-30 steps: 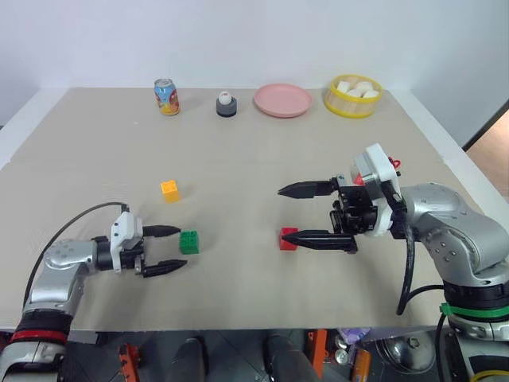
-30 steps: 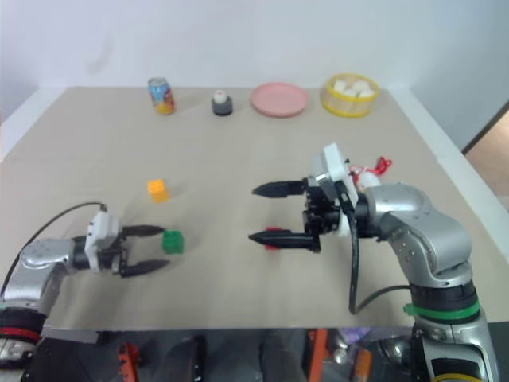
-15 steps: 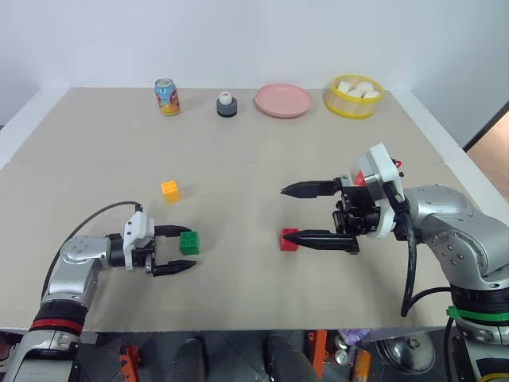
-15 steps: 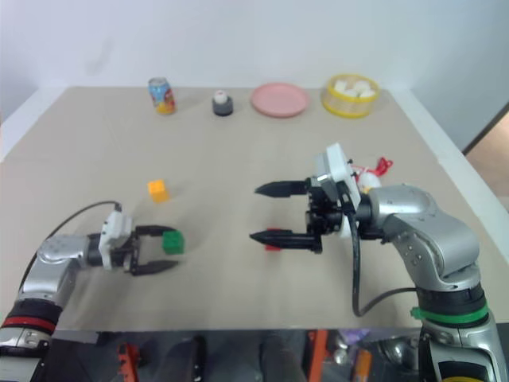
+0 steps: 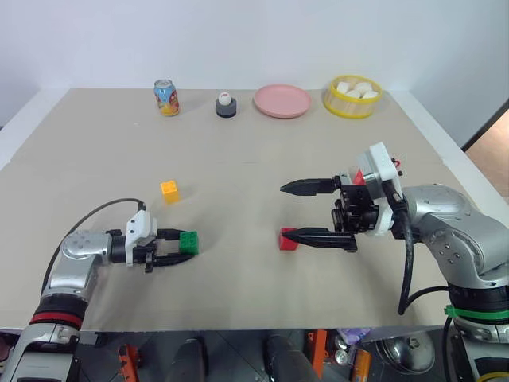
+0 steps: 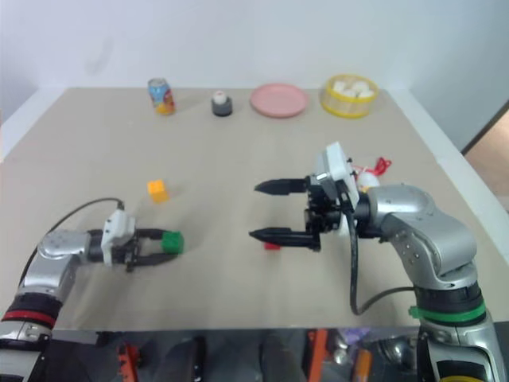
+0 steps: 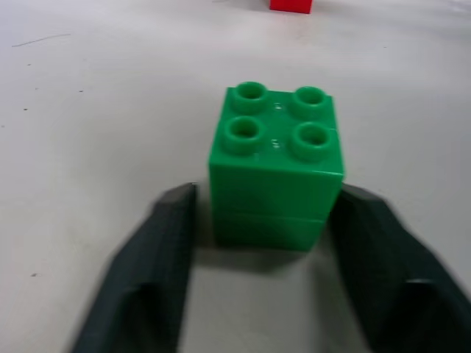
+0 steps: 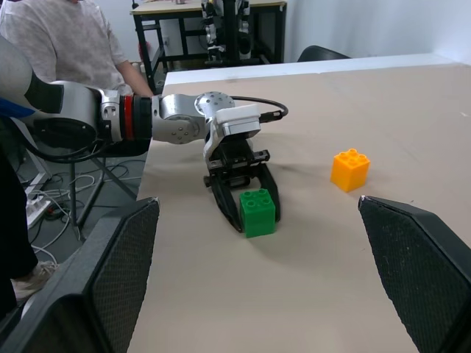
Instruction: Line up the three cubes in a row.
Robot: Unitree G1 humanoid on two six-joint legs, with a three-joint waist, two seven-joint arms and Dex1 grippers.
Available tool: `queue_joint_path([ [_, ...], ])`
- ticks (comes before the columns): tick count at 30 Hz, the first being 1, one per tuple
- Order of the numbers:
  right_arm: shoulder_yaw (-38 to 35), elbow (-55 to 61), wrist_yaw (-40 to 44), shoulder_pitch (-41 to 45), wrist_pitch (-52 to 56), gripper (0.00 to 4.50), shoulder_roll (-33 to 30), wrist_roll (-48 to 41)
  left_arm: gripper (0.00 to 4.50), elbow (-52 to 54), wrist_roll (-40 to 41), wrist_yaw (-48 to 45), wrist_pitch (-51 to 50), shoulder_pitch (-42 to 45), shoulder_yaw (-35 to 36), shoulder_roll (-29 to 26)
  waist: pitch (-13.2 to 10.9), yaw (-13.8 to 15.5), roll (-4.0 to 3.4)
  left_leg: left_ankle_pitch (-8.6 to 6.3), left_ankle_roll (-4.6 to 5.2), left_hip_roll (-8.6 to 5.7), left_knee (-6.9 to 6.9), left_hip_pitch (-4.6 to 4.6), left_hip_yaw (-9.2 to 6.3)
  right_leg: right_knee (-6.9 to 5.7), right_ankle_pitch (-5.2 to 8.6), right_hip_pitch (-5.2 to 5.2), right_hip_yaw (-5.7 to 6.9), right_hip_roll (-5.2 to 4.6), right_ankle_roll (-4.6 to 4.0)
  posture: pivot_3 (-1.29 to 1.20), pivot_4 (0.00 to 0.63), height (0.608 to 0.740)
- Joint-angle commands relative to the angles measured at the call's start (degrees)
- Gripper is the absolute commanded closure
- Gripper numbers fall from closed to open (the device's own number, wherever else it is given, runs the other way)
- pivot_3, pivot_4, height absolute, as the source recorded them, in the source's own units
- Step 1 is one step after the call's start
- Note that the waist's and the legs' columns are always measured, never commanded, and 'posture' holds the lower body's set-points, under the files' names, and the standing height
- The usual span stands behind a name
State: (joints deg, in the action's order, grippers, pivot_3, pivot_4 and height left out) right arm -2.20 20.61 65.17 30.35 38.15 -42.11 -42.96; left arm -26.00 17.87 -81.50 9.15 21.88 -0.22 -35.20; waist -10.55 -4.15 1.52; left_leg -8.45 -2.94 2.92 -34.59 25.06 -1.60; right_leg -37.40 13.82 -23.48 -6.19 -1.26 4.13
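The green cube [image 5: 189, 242] sits on the tan table at the near left, and my left gripper [image 5: 184, 246] is closing on it, one black finger on each side. The left wrist view shows the green cube [image 7: 276, 165] standing upright between the fingers [image 7: 158, 257]. The yellow-orange cube [image 5: 169, 189] stands apart, a little farther back. The red cube [image 5: 287, 241] lies near the table's middle, partly under the lower finger of my right gripper [image 5: 284, 211]. That gripper hovers wide open and holds nothing.
Along the table's far edge stand a drink can [image 5: 166, 96], a white ball in a small dark grey cup, a pink plate [image 5: 282, 100] and a yellow bowl [image 5: 352, 97] of white pieces. A seated person [image 8: 66, 40] is beyond the table's left side.
My left gripper slid forward around the green cube and is closing on it. The right arm and the other cubes have stayed where they were.
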Motion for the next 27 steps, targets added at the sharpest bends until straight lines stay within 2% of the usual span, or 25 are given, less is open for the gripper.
queue_joint_path([
  [1,-0.21,0.55,-0.23,1.19,-0.89,0.00,0.08,-0.06,3.20,-0.34,-0.80,-0.05,-0.11,-0.44,-0.90,0.20,0.00,0.02,0.00,0.00,0.00,0.00,0.01,0.01,0.00,0.00,0.02,0.00,0.00,0.00,0.01,0.00,0.150,0.740],
  [10,-0.82,0.35,-0.17,1.56,-0.81,0.00,-0.61,0.09,3.20,1.91,-0.40,1.15,-0.71,2.46,-1.79,2.37,0.00,0.31,0.00,0.00,0.00,-0.04,-0.03,0.02,-0.04,0.00,0.00,0.05,0.00,-0.01,0.05,0.00,0.150,0.740],
  [16,-2.18,1.62,0.05,0.64,-0.19,0.00,-2.32,-0.98,3.20,2.51,-2.38,0.40,-1.84,7.97,-7.66,8.28,0.00,1.57,0.01,0.01,0.01,-0.05,-0.16,0.13,-0.03,0.01,-0.02,0.06,0.01,-0.01,0.11,0.00,0.150,0.740],
  [21,-2.46,2.88,-1.29,-0.51,0.11,0.00,-2.61,-1.37,3.20,-0.32,-4.29,-2.32,-1.32,10.77,-11.60,10.60,0.00,1.29,0.02,0.00,0.01,-0.06,-0.12,0.12,-0.04,0.01,-0.02,0.04,0.00,0.03,0.20,0.00,0.150,0.740],
  [27,-4.71,4.20,-1.90,-3.92,0.77,0.00,-4.50,-2.36,3.20,-7.46,-6.38,-2.16,0.74,15.86,-12.37,13.00,0.00,1.59,0.02,0.00,0.03,-0.03,-0.10,0.10,-0.17,-0.02,-0.01,0.07,0.04,0.11,0.16,0.00,0.150,0.740],
])
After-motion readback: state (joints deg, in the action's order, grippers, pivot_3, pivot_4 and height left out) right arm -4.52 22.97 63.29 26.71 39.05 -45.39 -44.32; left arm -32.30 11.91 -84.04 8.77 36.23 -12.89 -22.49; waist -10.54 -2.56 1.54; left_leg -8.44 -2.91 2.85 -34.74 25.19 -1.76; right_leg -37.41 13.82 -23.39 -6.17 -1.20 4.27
